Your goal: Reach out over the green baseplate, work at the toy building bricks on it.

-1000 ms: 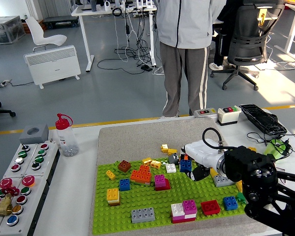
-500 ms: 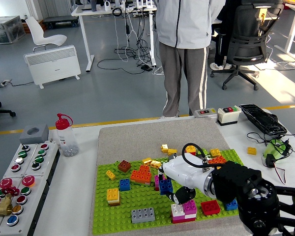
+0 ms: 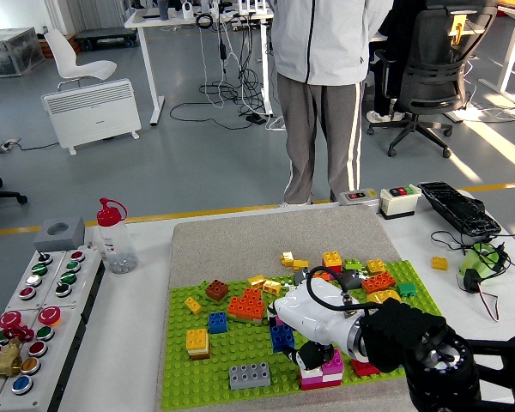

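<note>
The green baseplate (image 3: 240,354) lies on a grey mat and carries several coloured bricks. My right hand (image 3: 307,348), white-shelled on a black arm, reaches in from the lower right over the plate's middle front. Its dark fingers curl down around a blue brick (image 3: 282,336), low over the studs. Just right of them sits a white and pink brick pair (image 3: 324,371). A grey brick (image 3: 251,375) lies in front, an orange cluster (image 3: 246,305) behind. A second blue brick (image 3: 217,322) and a yellow-orange stack (image 3: 197,342) stand to the left. The left arm is out of view.
A person (image 3: 322,103) stands beyond the table's far side, hands out of sight. A red-capped bottle (image 3: 114,239) and a button panel (image 3: 34,300) sit at the left. Cables, a switch box (image 3: 399,199) and a loose yellow brick (image 3: 440,263) lie at the right.
My right hand has swept from the plate's right back toward its middle front, and the blue brick has come along with it. Bricks at the back right are now uncovered.
</note>
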Robot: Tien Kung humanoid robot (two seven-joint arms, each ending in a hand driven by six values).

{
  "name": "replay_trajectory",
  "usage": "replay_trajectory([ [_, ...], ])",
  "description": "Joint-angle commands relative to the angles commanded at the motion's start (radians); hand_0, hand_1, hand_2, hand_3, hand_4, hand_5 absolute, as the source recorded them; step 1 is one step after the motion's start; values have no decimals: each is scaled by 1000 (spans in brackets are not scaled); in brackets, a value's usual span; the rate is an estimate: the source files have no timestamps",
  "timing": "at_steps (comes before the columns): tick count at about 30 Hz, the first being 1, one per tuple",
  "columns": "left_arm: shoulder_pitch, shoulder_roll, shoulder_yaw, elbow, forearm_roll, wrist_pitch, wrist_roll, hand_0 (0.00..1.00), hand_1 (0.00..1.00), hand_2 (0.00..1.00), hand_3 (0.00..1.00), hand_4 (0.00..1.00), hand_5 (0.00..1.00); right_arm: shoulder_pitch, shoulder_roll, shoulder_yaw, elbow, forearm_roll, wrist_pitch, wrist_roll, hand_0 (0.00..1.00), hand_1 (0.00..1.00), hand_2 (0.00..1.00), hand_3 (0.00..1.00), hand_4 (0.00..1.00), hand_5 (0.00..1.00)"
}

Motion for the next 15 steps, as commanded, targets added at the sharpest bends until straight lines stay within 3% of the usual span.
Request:
replay_trajectory([
  [15,4,-1,3,0,1,-2,0,727,761,767,669,477,998,-17,17,-1,-21,-37,-29,6,998,793,565,582,496,197],
])
